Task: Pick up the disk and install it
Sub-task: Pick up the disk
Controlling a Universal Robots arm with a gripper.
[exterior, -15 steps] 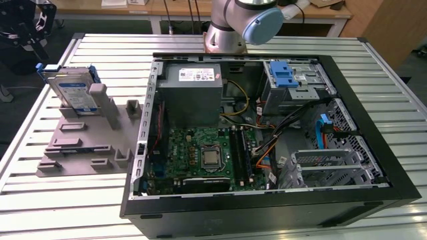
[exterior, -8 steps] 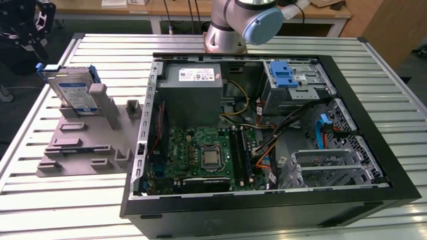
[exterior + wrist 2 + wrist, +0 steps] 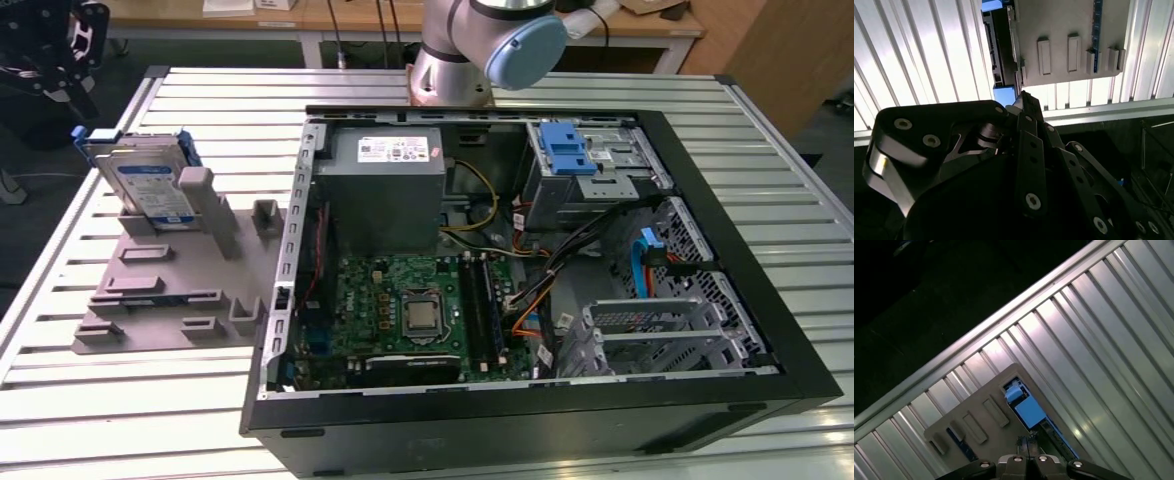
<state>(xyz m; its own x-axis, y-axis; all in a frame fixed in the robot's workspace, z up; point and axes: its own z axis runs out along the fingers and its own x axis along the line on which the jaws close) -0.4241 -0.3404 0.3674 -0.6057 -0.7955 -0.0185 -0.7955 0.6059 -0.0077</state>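
Observation:
The disk (image 3: 147, 185), silver with a white-and-blue label and a blue carrier frame, stands on edge in a grey holder (image 3: 167, 285) at the exterior view's left. My gripper (image 3: 56, 55) hangs above and behind it, apart from it. In the second wrist view the gripper (image 3: 1024, 98) has its fingers together with nothing between them, and the disk (image 3: 999, 50) shows edge-on beyond the tips. In the first wrist view the fingertips (image 3: 1028, 442) sit over the disk's blue frame (image 3: 1029, 412) and the holder (image 3: 974, 422).
An open computer case (image 3: 747, 300) lies on the slatted metal table (image 3: 120, 400). Inside are a grey power supply (image 3: 387, 150), a motherboard (image 3: 414, 310) and a silver drive cage with a blue latch (image 3: 574, 155). The arm's base (image 3: 461, 60) stands behind the case.

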